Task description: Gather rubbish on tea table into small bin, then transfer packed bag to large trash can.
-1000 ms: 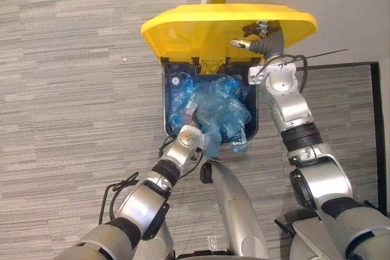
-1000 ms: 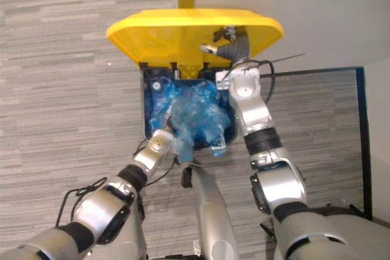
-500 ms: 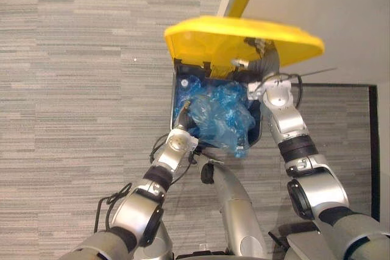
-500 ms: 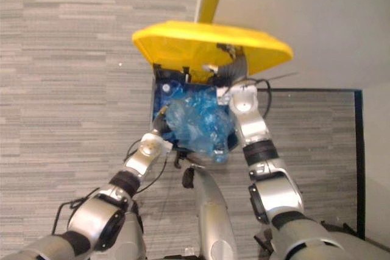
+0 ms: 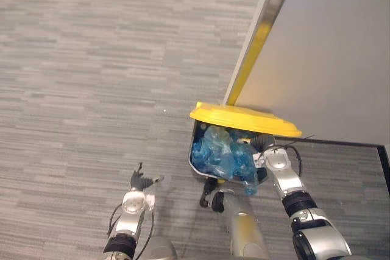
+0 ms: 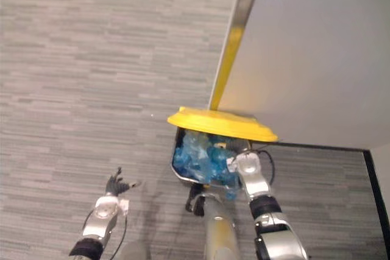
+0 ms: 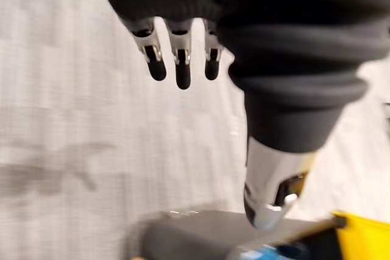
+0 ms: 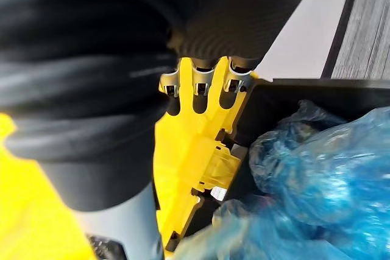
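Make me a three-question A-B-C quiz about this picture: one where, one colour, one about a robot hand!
1. Where is the bag? A floor B bin C lid
2. Lid colour? A yellow B red C green
3. Left robot hand? A shut on bag B open over floor C shut on lid
Answers: B, the bag sits in the bin; A, the lid is yellow; B, its fingers are straight and empty.
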`<state>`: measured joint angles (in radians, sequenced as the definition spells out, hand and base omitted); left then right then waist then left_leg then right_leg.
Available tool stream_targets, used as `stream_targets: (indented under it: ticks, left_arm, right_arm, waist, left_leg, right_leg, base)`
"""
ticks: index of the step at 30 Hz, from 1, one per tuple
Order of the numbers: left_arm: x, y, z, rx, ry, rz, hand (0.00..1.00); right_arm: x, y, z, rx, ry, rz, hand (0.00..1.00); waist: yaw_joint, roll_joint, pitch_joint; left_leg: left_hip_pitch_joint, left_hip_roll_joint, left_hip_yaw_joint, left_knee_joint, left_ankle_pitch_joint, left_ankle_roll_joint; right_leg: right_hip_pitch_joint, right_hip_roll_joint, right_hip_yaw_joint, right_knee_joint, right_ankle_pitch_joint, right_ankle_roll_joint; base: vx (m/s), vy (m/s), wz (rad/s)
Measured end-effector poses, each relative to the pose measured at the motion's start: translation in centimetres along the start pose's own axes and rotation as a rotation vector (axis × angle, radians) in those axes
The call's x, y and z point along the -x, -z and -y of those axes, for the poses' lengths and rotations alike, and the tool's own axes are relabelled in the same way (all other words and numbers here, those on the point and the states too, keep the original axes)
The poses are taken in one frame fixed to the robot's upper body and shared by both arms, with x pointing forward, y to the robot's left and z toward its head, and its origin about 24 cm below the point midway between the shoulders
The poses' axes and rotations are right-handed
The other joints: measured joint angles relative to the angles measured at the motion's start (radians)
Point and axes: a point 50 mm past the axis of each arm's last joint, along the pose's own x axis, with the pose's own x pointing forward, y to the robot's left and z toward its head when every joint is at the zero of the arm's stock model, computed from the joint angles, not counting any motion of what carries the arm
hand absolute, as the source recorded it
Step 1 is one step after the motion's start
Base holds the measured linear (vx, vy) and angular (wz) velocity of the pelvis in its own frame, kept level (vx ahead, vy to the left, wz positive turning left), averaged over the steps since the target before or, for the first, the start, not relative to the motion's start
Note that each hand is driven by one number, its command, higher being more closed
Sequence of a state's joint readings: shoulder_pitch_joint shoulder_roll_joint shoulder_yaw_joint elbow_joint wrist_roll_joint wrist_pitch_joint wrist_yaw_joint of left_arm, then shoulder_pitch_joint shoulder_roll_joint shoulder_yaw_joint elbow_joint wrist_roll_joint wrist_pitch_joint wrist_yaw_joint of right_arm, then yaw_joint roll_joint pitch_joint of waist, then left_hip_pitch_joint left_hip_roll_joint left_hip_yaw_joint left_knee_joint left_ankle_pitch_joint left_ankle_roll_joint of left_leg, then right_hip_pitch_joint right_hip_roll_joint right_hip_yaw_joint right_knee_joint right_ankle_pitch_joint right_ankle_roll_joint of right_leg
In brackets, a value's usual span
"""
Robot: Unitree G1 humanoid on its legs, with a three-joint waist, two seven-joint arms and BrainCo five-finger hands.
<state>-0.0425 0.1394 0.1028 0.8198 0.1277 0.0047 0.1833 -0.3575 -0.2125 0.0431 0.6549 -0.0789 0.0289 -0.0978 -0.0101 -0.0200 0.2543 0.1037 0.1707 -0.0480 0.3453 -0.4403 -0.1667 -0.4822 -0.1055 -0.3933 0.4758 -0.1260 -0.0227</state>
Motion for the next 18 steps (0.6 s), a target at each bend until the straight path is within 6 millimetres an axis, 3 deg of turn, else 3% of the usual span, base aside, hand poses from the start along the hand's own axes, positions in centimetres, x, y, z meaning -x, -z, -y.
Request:
stream_targets:
  ticks: [1,2,3,4,5,6,7,9,10,11,12,13,14,15,18]
  left_arm:
    - [0.6,3.1,-0.4,-0.008,0.000,-0.111,0.00]
    - [0.8,3.8,-0.4,-0.010,0.002,-0.136,0.00]
    - [1.4,5.6,-0.5,-0.015,0.008,-0.201,0.00]
    - [1.8,6.5,-0.4,-0.018,0.017,-0.232,0.00]
    - [2.1,7.3,-0.6,-0.014,0.021,-0.263,0.00]
    - [2.3,8.1,-0.9,-0.023,0.018,-0.298,0.00]
    - [2.7,8.9,-0.9,-0.027,0.022,-0.330,0.00]
    - [2.9,9.3,-0.8,-0.033,0.035,-0.345,0.00]
    - [2.9,9.5,-1.2,-0.040,0.039,-0.349,0.00]
    - [2.8,9.3,-1.2,-0.034,0.038,-0.344,0.00]
    - [2.7,9.1,-0.9,-0.025,0.046,-0.342,0.00]
    - [3.0,9.4,0.0,-0.010,0.066,-0.353,0.00]
    - [3.1,9.4,0.2,-0.002,0.069,-0.355,0.00]
    - [2.9,9.2,-0.3,0.001,0.063,-0.349,0.00]
    - [3.1,8.9,1.6,0.037,0.102,-0.340,0.00]
  right_arm:
    - [0.6,1.2,-1.0,-0.016,-0.026,-0.033,0.00]
    - [0.8,1.5,-1.3,-0.016,-0.035,-0.043,0.00]
    - [1.4,2.5,-2.3,-0.018,-0.071,-0.071,0.00]
    - [1.8,3.1,-2.8,-0.019,-0.085,-0.085,0.00]
    - [2.5,4.3,-3.2,-0.027,-0.099,-0.123,0.00]
    - [3.6,6.6,-3.4,-0.022,-0.105,-0.196,0.00]
    - [5.0,9.3,-3.4,-0.008,-0.107,-0.295,0.00]
    - [6.9,12.3,-3.4,-0.018,-0.098,-0.412,0.00]
    - [8.8,14.8,-3.5,-0.055,-0.078,-0.519,0.00]
    - [9.8,16.0,-3.5,-0.070,-0.069,-0.572,0.00]
    - [10.8,17.2,-3.5,-0.096,-0.050,-0.638,0.00]
    - [11.3,17.9,-2.8,-0.117,-0.006,-0.676,0.00]
    - [11.6,18.3,-2.4,-0.120,0.013,-0.693,0.00]
    - [12.3,18.9,-2.4,-0.134,0.031,-0.720,0.00]
    - [14.1,20.5,-1.7,-0.142,0.075,-0.816,0.00]
  waist:
    - [0.001,-0.014,-0.008]
    - [0.002,-0.016,-0.008]
    - [0.011,-0.031,-0.007]
    - [0.014,-0.034,-0.008]
    - [0.016,-0.037,-0.003]
    - [0.010,-0.035,-0.005]
    - [-0.003,-0.029,-0.008]
    - [-0.008,-0.036,-0.013]
    - [-0.011,-0.063,-0.031]
    - [-0.008,-0.071,-0.036]
    - [-0.003,-0.045,-0.038]
    - [-0.002,-0.010,-0.060]
    - [-0.003,-0.001,-0.064]
    - [-0.011,-0.021,-0.070]
    - [-0.008,0.019,-0.114]
  left_leg:
    - [0.009,-0.039,0.014,0.014,-0.010,0.020]
    - [0.010,-0.050,0.017,0.018,-0.012,0.026]
    - [0.003,-0.081,0.034,0.020,0.002,0.065]
    - [0.003,-0.075,0.054,0.004,0.019,0.078]
    - [0.001,-0.078,0.091,-0.011,0.049,0.062]
    - [0.006,-0.074,0.108,-0.017,0.067,0.058]
    - [0.008,-0.063,0.111,-0.032,0.090,0.055]
    - [0.000,-0.056,0.109,-0.062,0.120,0.049]
    - [-0.019,-0.059,0.109,-0.067,0.131,0.037]
    - [-0.031,-0.062,0.117,-0.070,0.134,0.032]
    - [-0.039,-0.046,0.128,-0.100,0.151,0.027]
    - [-0.053,-0.010,0.158,-0.148,0.183,0.047]
    - [-0.053,0.008,0.179,-0.169,0.202,0.030]
    - [-0.045,-0.023,0.180,-0.190,0.223,0.005]
    - [-0.037,0.007,0.198,-0.259,0.260,0.028]
  right_leg:
    - [0.021,-0.007,0.007,-0.041,0.020,0.016]
    - [0.027,-0.008,0.004,-0.060,0.025,0.023]
    - [0.056,-0.008,-0.022,-0.151,0.032,0.052]
    - [0.063,-0.012,-0.048,-0.165,0.027,0.071]
    - [0.036,-0.045,-0.050,-0.099,0.009,0.036]
    - [0.013,-0.068,-0.007,0.057,0.001,-0.023]
    - [0.012,-0.086,0.054,0.241,-0.027,-0.020]
    - [0.048,-0.100,0.143,0.386,-0.067,0.017]
    - [0.126,-0.114,0.216,0.386,-0.063,0.066]
    - [0.141,-0.093,0.221,0.318,-0.098,0.116]
    - [0.161,-0.046,0.217,0.215,-0.104,0.114]
    - [0.202,0.016,0.231,0.054,-0.105,0.098]
    - [0.203,0.028,0.247,0.047,-0.116,0.080]
    - [0.210,0.012,0.260,0.050,-0.156,0.039]
    - [0.225,0.074,0.275,-0.070,-0.081,0.034]
  base:
    - [-0.27,0.118,-0.61]
    - [-0.29,0.167,-1.05]
    - [-0.33,0.170,-0.94]
    - [-0.35,0.157,-0.98]
    - [-0.35,0.113,-0.57]
    - [-0.31,0.093,-0.34]
    - [-0.28,0.084,-0.13]
    - [-0.22,-0.028,-0.02]
    - [-0.18,-0.137,-0.17]
    - [-0.12,-0.147,-0.39]
    - [-0.09,-0.112,-0.69]
    - [-0.09,-0.127,-0.71]
    - [-0.11,-0.144,-0.46]
    - [-0.08,-0.137,-0.20]
    - [-0.07,-0.054,-0.27]
